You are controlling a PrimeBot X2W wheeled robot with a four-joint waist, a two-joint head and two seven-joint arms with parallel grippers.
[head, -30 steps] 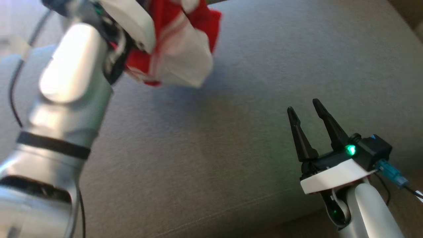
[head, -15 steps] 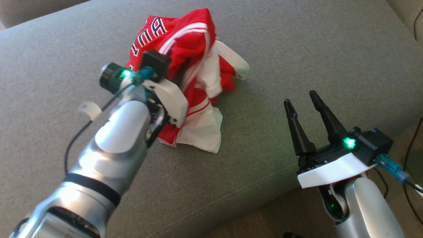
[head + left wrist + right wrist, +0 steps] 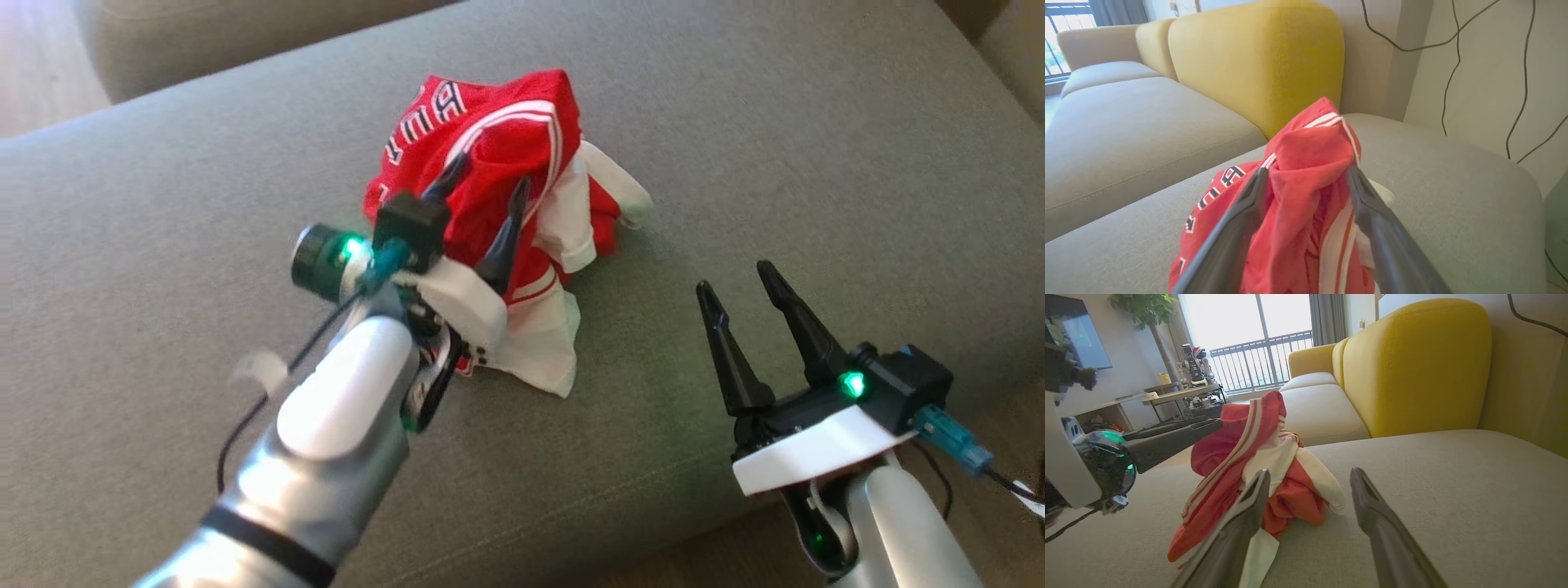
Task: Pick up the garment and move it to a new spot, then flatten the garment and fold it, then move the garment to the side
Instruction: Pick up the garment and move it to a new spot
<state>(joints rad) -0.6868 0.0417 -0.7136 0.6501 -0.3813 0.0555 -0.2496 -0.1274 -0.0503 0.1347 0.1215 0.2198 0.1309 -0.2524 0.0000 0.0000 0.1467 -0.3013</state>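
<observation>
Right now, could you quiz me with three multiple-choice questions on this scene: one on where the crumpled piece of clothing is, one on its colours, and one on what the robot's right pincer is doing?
1. Where does the garment lie?
A. on the grey sofa seat
B. on the floor
C. on a wooden table

2. What colours is the garment?
A. blue and yellow
B. red and white
C. all black

3. How does the right pincer stand?
A. shut on the garment
B. shut on a cup
C. open, holding nothing

Answers:
1 A: the bunched cloth rests on the grey sofa seat.
2 B: it is red fabric with white stripes and white panels.
3 C: its two dark fingers are spread apart beside the garment, with nothing between them.
</observation>
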